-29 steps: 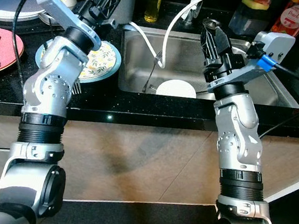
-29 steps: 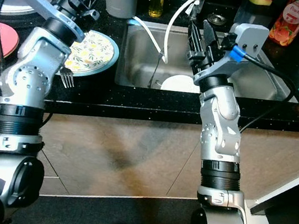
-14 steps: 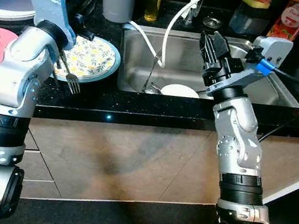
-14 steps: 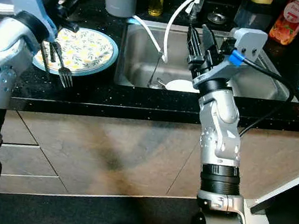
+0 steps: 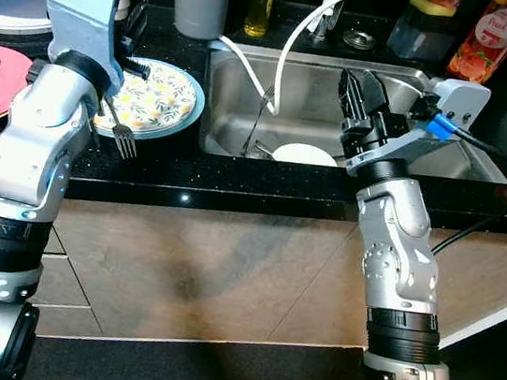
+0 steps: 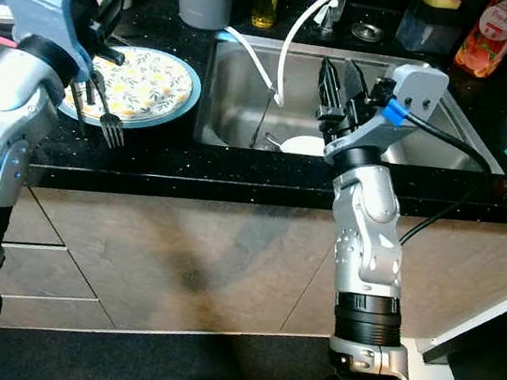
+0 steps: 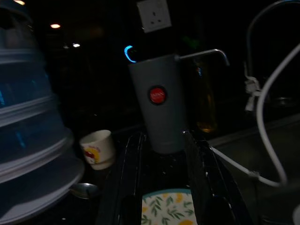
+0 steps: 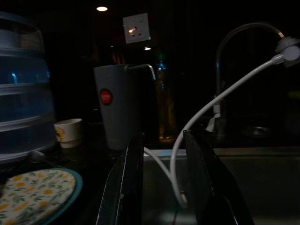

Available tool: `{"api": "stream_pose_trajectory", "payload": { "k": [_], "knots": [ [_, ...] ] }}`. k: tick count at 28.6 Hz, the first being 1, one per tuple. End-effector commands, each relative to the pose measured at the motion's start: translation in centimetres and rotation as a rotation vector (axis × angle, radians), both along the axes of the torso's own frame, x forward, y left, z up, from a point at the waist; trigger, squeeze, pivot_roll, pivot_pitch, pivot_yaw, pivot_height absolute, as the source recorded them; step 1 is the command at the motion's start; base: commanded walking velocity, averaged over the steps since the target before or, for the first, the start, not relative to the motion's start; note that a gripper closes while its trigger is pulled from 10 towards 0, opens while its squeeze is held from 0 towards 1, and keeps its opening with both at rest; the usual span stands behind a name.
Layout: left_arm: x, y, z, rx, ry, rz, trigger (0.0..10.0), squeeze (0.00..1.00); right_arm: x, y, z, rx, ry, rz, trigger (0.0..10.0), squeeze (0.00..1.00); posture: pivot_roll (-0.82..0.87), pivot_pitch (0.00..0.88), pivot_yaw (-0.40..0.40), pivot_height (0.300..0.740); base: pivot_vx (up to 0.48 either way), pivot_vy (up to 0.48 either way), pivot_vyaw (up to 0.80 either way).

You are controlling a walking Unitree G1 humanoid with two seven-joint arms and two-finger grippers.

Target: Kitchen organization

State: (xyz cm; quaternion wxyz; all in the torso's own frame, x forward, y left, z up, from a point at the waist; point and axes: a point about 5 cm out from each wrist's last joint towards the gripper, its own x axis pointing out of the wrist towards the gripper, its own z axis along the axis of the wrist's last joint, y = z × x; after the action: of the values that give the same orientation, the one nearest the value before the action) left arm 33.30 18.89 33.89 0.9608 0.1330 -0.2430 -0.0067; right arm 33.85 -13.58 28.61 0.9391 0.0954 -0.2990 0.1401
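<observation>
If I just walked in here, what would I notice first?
Probably the flowery plate on the black counter left of the sink, with a fork leaning over its front edge. The robot's left claw hovers open just above the plate, and its right claw is open too, raised over the sink where a white bowl sits. A white hose curves down into the sink.

A round plate [image 5: 157, 101] with a teal rim and a yellow-and-green flower print lies flat on the black desk [image 5: 236, 183], just beside the sink's [image 5: 447, 156] left wall. A metal fork [image 5: 120, 133] rests at the plate's front edge, tines toward the desk's front edge. A white bowl [image 5: 304, 154] sits low in the steel sink, near its front wall.
</observation>
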Motion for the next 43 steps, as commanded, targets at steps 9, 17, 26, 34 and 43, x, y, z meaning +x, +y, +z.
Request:
{"api": "stream_pose_trajectory", "payload": {
  "k": [9,17,26,34,43],
  "knots": [
    [-0.2,-0.2,0.0,0.044,-0.03,0.052,10.0,0.0,-0.2,0.2,-0.2,0.011,-0.005,-0.016,10.0,0.0,0.21,0.082,-0.043,0.74,0.0,0.0,0.0],
    [-0.1,-0.1,-1.1,0.032,-0.008,0.064,10.0,0.0,-0.6,1.5,-0.2,-0.012,-0.007,0.011,10.0,0.0,0.2,0.088,-0.063,0.74,0.0,0.0,0.0],
    [-0.3,0.0,-1.4,0.072,0.012,0.097,10.0,0.0,-0.2,1.3,-0.5,0.007,0.023,0.013,10.0,0.0,0.23,0.107,-0.096,0.74,0.0,0.0,0.0],
    [0.2,0.5,-0.9,0.048,0.015,0.098,10.0,0.0,-0.1,1.4,0.2,-0.01,-0.003,0.017,10.0,0.0,0.22,0.078,-0.079,0.74,0.0,0.0,0.0],
    [1.1,3.2,-1.7,-0.098,0.216,0.213,10.0,0.0,0.0,0.4,0.4,-0.002,-0.004,-0.035,10.0,0.0,0.21,0.084,-0.066,0.74,0.0,0.0,0.0]
  ]
}}
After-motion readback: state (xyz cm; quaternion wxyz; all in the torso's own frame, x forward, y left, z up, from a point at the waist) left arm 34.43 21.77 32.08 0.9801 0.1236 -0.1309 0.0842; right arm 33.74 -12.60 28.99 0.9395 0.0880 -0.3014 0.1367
